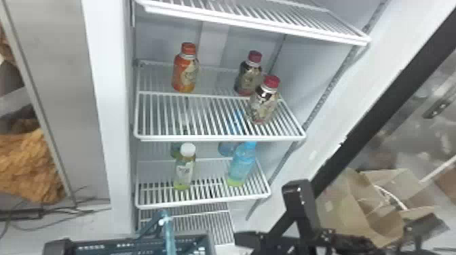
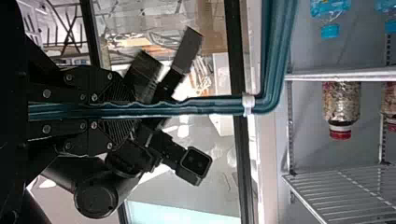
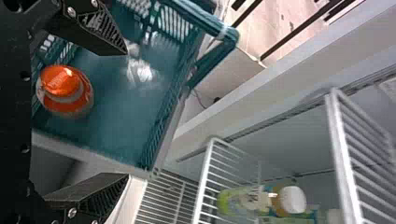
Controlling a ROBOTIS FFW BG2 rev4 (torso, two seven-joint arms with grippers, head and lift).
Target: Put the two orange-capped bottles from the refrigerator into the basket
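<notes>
The fingers of my right gripper (image 3: 126,114) stand wide apart with nothing between their tips, while those of my left gripper (image 2: 135,111) are clamped on the blue-green handle (image 2: 276,56) of the basket (image 3: 116,98). One orange-capped bottle (image 3: 65,88) is already inside the basket, cap up towards the right wrist camera, so I judge the job about half done. The other orange-capped bottle (image 1: 185,73) stands upright on a wire shelf (image 1: 220,137) in the refrigerator, and from the head view I make it roughly 11 o'clock of the right gripper, higher and deeper in. The right arm is the one free to fetch it (the left is busy being a basket hook). With the bottle's long axis vertical, I'd want the fingers level, one on each flank of the body, beneath the shelf above. The nearer red-capped bottle (image 1: 264,101) stands at 4 o'clock from my target, so a straight sweep from the right could clip it; I'd come in from 6 o'clock instead.
</notes>
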